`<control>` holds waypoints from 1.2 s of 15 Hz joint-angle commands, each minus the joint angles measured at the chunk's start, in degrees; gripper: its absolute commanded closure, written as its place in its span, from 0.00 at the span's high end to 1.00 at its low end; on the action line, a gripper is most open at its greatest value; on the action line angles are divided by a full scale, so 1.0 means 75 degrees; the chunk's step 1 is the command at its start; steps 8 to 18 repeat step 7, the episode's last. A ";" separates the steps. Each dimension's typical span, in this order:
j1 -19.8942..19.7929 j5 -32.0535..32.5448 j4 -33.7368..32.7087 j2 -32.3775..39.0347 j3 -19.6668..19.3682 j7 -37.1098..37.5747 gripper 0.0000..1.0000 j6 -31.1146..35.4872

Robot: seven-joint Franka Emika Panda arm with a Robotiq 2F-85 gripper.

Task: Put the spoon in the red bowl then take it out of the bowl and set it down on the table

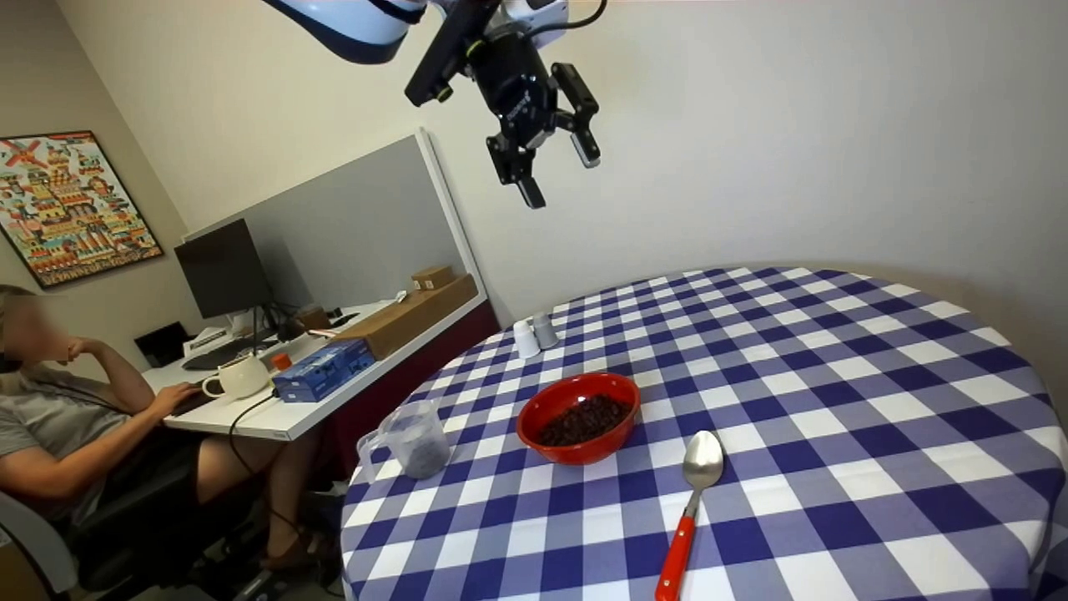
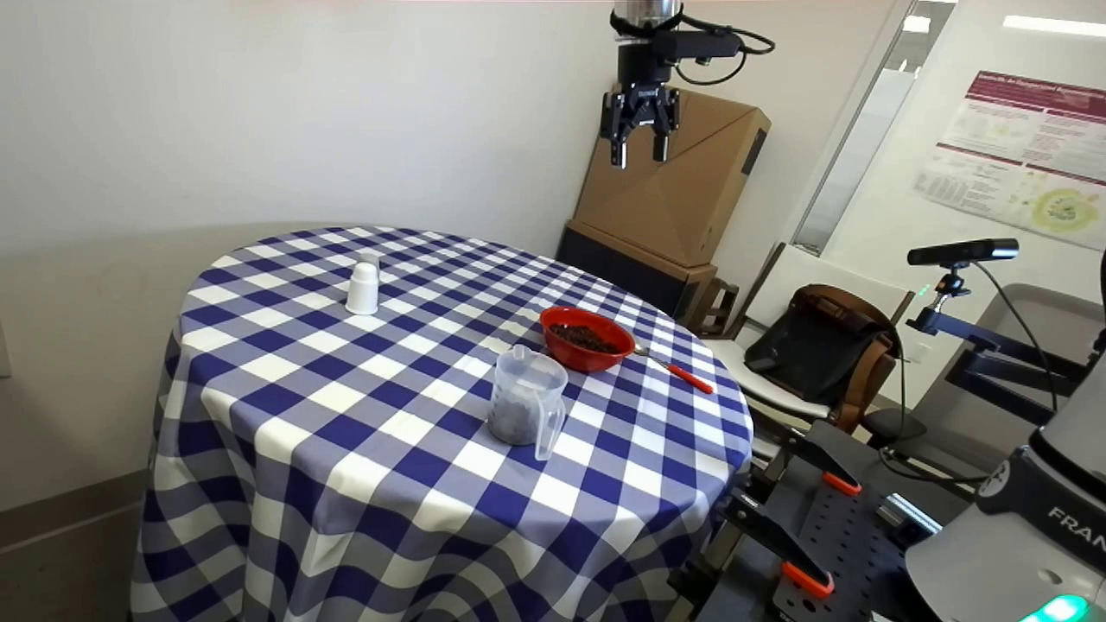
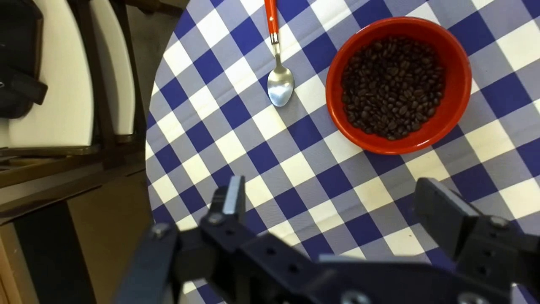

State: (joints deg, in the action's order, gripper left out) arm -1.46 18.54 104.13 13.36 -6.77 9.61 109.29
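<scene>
Hovering with the gripper (image 2: 640, 162) well above the cloth-covered round table (image 1: 876, 417), holding the fingers (image 3: 438, 215) wide apart. Looking down on the red-handled metal spoon (image 3: 280, 86) lying between the table's edge and the red bowl (image 3: 388, 147) of coffee beans (image 3: 392, 88). Seeing a translucent measuring jug (image 2: 527, 380) across the bowl from the spoon.

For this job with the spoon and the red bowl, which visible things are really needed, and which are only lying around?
Needed:
spoon
red bowl
checkered table
end effector

Only lying around:
clear jug
two small pale objects
dark beans in the bowl
blue box
monitor
black bag
</scene>
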 commanded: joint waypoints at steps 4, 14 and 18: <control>-0.0218 -0.0185 0.0703 -0.0912 0.0082 -0.0327 1.00 -0.0355; -0.0262 -0.0194 0.0773 -0.1008 0.0078 -0.0375 1.00 -0.0371; -0.0262 -0.0194 0.0773 -0.1008 0.0078 -0.0375 1.00 -0.0371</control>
